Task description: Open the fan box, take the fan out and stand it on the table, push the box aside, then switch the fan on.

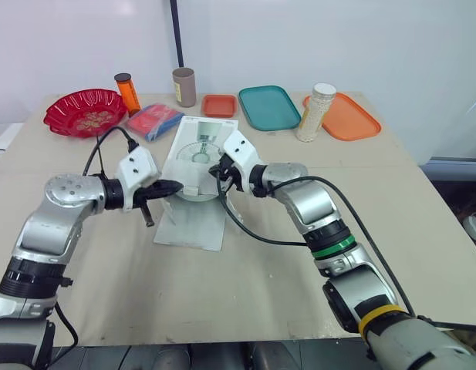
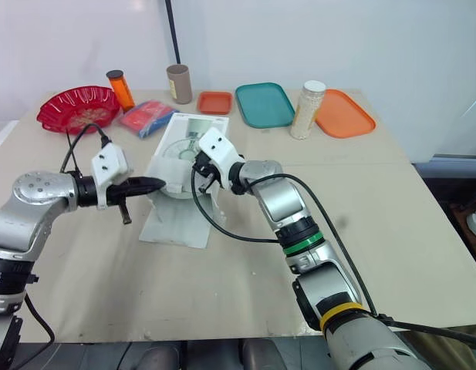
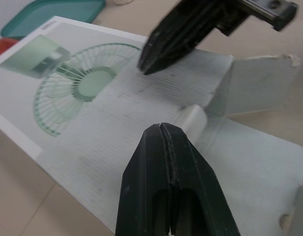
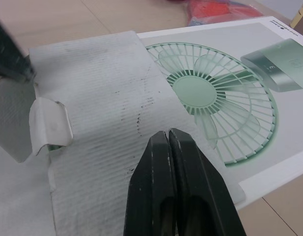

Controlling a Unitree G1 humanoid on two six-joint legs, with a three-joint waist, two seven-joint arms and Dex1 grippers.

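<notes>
A: At table (image 1: 284, 262) centre, printed face up: fan box (image 1: 200, 139), with a long flap (image 1: 193, 225) spread out toward 6 o'clock. Fan presumably inside, not yet out.

B: And the 2 tools?

A: Left tool (image 1: 176, 186) at the box's 7 o'clock corner, fingers pressed together, pinching nothing. Right tool (image 1: 217, 173) at 5 o'clock, likewise pressed together and empty. Both tips just above the corrugated card (image 4: 102, 108) at the near end, close to each other, apart.

B: Best way to finish the opening, then?

A: Spread 1 tool first; no catching card with tips closed. Hook the small curled tab (image 4: 50, 123) at the fold and draw it toward 6 o'clock. Pin the box body with the other tool to stop any slide toward 12 o'clock. Pull slowly; thin card, probably quick to tear or spring back. Widen the mouth fully before reaching in for the fan.
</notes>
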